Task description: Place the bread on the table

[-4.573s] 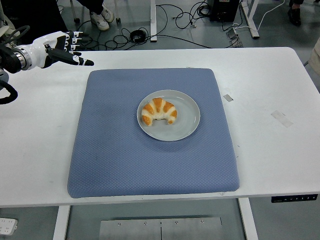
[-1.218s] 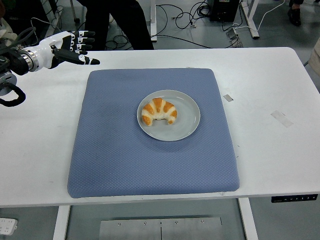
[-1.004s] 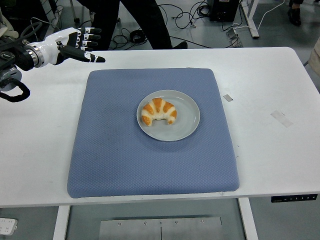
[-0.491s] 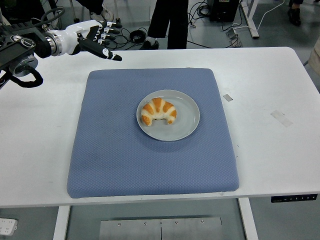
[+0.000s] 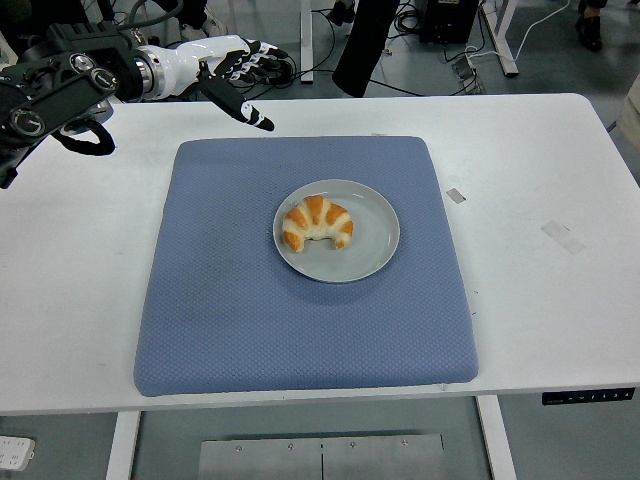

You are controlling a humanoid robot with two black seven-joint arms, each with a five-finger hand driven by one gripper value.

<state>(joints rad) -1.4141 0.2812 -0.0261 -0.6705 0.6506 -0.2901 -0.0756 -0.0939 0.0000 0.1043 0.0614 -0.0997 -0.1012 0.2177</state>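
Note:
A golden croissant point(image 5: 316, 223) lies on a grey plate point(image 5: 372, 238) in the middle of a blue mat point(image 5: 300, 330) on the white table point(image 5: 540, 300). My left hand point(image 5: 238, 80) reaches in from the upper left, above the table's far edge near the mat's far left corner. Its fingers are spread and hold nothing. It is well short of the croissant, up and to the left of it. The right arm is out of view.
A person's dark trouser leg point(image 5: 362, 45) stands just behind the table's far edge. Cables and table legs lie on the floor behind. Small tape marks point(image 5: 563, 236) sit on the table right of the mat.
My left hand has moved right and a little toward the mat, from the far left edge to near the mat's far left corner. The person behind has walked to the right.

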